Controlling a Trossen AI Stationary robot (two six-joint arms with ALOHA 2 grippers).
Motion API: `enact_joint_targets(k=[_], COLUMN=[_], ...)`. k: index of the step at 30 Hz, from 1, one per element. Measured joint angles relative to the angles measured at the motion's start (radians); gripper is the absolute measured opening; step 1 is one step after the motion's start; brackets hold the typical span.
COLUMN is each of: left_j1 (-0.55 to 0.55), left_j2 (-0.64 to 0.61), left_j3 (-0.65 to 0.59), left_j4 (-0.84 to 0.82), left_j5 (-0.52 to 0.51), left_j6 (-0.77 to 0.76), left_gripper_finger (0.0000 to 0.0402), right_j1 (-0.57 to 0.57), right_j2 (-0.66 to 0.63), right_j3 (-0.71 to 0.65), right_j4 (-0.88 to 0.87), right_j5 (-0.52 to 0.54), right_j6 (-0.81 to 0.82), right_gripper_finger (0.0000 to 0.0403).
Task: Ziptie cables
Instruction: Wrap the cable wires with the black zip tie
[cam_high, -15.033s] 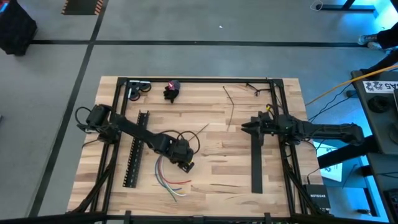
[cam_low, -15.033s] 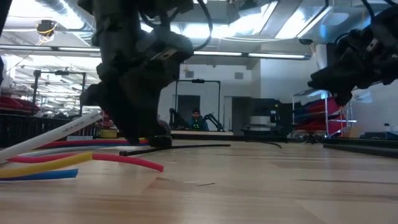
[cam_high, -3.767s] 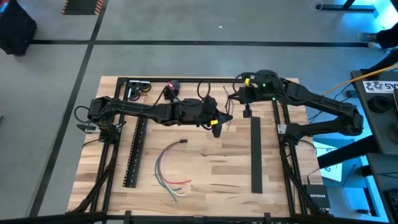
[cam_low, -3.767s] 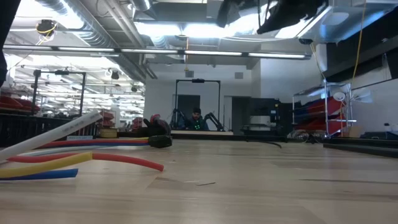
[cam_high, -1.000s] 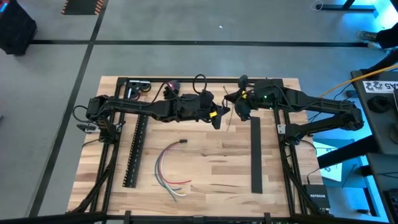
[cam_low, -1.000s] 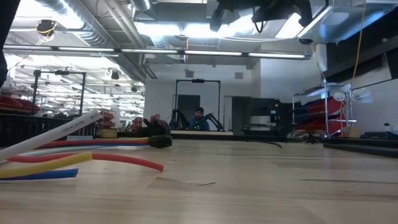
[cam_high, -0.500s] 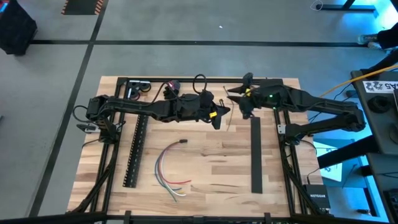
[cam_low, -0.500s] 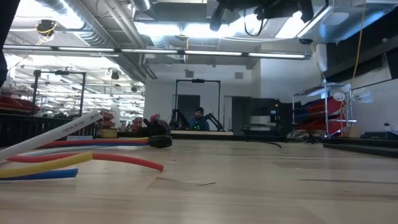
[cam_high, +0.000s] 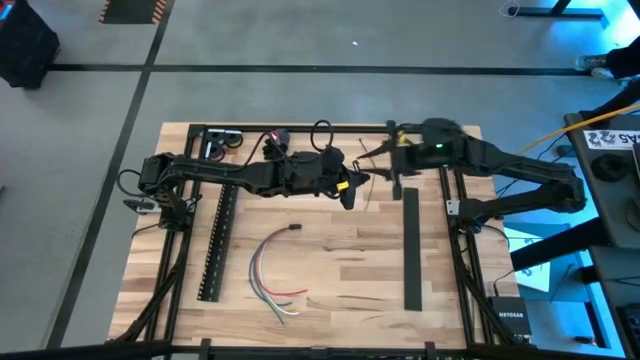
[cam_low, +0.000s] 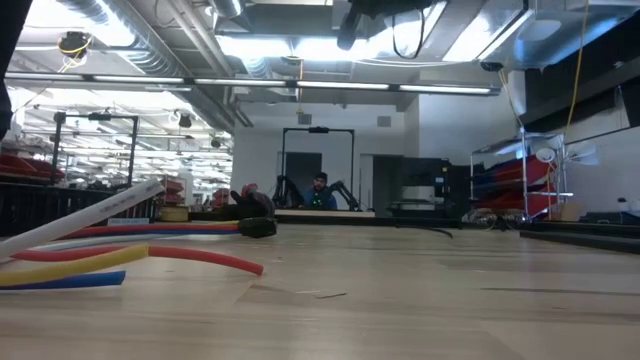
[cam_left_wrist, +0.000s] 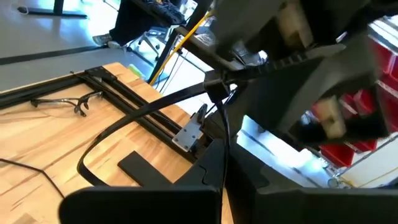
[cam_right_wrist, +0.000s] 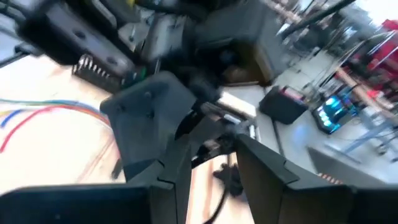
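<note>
near the middle of the pale wooden table (cam_high: 340, 270), the loose bundle of thin white, red, green and yellow cables (cam_high: 268, 272) is seen lying flat — gathered at a small black end, fanned out at the other, with no tie visible around it. nothing is touching it.

above the far part of the table, both dark arms are raised and brought close together, well apart from the cables. the left gripper (cam_high: 348, 190) has its fingers pressed together, and in the left wrist view a thin dark zip-tie strip (cam_left_wrist: 134, 118) is seen pinched between them, curving out in a loop. the right gripper (cam_high: 393, 160) is just beside it; its fingers (cam_right_wrist: 261, 168) are seen parted in the right wrist view, with nothing clearly held between them.

a long black slotted bar (cam_high: 218, 240) lies untouched on the left side.

judged from this, the task is at an early stage — a tie is in hand and seemingly being prepared in the air, while wrapping, threading and tightening around the bundle are all left to be done.
</note>
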Motion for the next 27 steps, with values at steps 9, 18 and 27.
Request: enact_joint_targets(k=[9, 18, 27], left_j1=[-0.001, -0.001, 0.0], left_j2=[0.001, 0.001, 0.0], left_j3=[0.0, 0.0, 0.002], left_j4=[0.0, 0.0, -0.073], left_j5=[0.001, 0.008, -0.018], left_j6=[0.011, 0.027, 0.029], left_gripper_finger=[0.0, 0.0, 0.0], right_j1=[0.0, 0.0, 0.002], right_j2=[0.032, 0.027, 0.01], right_j3=[0.003, 0.003, 0.005], right_j4=[0.027, 0.062, 0.049], right_j5=[-0.027, -0.028, 0.031], right_j6=[-0.002, -0.007, -0.049], right_gripper_finger=[0.0119, 0.0042, 0.0001])
